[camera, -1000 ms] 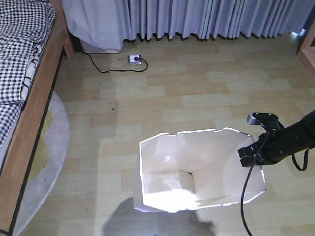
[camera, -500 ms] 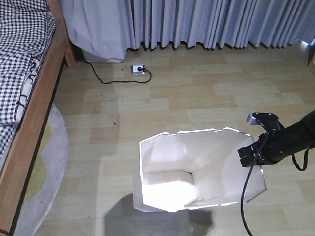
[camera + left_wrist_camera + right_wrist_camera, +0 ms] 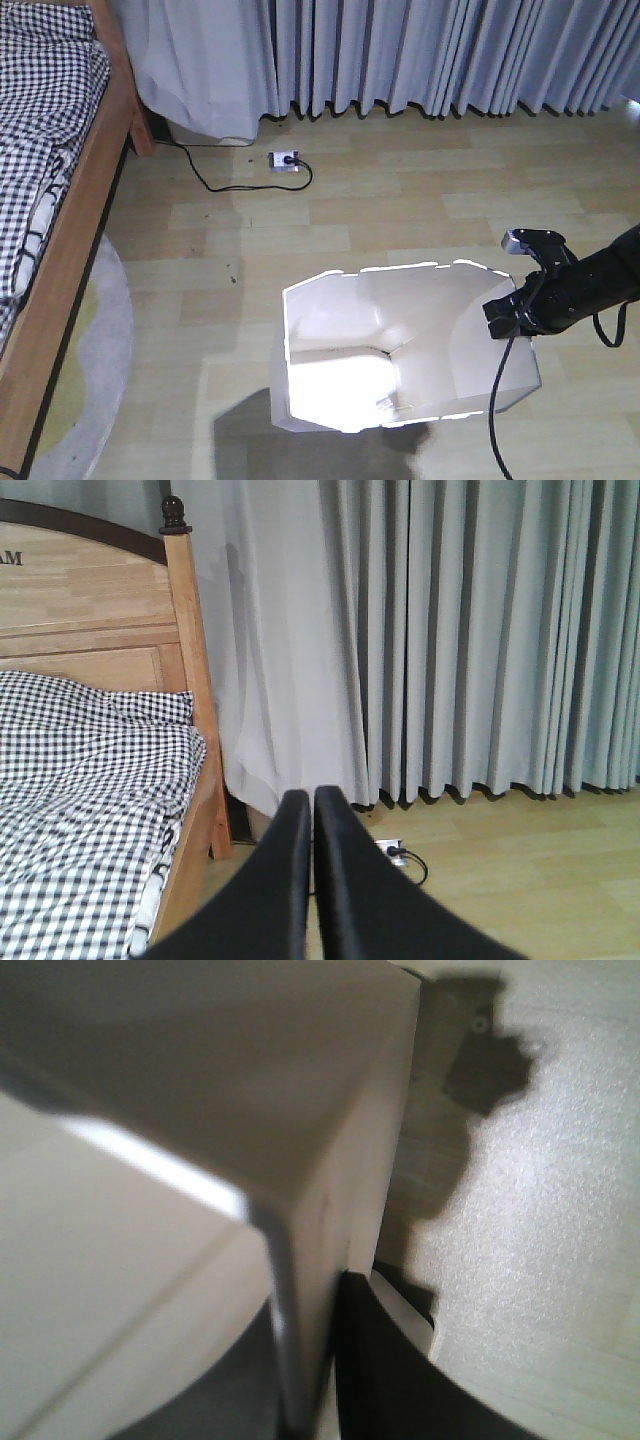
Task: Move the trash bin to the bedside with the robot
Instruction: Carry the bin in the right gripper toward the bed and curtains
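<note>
The white trash bin, tapering downward with its opening shown, is seen against the floor, well apart from the bedside with checkered bedding at the left. Its right rim is clamped by the right gripper of the black arm.

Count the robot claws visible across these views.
2. The left black claw is shut, facing grey curtains; the right black claw clamps the white plastic trash bin's rim.
</note>
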Available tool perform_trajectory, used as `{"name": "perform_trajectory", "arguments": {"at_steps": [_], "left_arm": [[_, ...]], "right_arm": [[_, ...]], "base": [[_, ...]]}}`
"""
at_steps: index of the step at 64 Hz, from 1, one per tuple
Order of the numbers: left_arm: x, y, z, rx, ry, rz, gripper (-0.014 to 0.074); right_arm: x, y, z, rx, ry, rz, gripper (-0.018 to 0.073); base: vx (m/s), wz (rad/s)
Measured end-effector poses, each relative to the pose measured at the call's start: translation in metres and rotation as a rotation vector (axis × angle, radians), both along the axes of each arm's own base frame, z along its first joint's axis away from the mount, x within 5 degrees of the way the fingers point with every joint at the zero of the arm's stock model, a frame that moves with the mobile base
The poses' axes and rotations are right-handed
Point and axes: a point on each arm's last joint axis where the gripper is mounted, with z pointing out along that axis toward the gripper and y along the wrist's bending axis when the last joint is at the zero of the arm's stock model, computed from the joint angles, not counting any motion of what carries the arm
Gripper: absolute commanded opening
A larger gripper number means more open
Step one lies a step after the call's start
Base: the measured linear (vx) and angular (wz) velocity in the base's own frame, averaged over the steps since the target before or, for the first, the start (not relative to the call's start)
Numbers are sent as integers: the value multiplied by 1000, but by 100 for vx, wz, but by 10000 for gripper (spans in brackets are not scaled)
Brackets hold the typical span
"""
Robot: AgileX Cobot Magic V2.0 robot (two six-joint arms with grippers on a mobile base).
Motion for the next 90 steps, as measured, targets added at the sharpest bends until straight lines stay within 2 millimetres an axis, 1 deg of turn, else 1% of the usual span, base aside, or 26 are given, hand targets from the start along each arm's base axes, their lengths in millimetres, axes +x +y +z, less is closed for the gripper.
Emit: {"name": "perform_trajectory", "arguments": {"at_steps": [53, 90], "left_arm": [[0, 0, 0, 0, 0, 0, -6], [0, 0, 0, 0, 0, 0, -6]], "right_arm": [[0, 0, 0, 0, 0, 0, -3], [0, 0, 0, -1, -1, -1, -3]], "base": [[24, -5], [21, 9]]}}
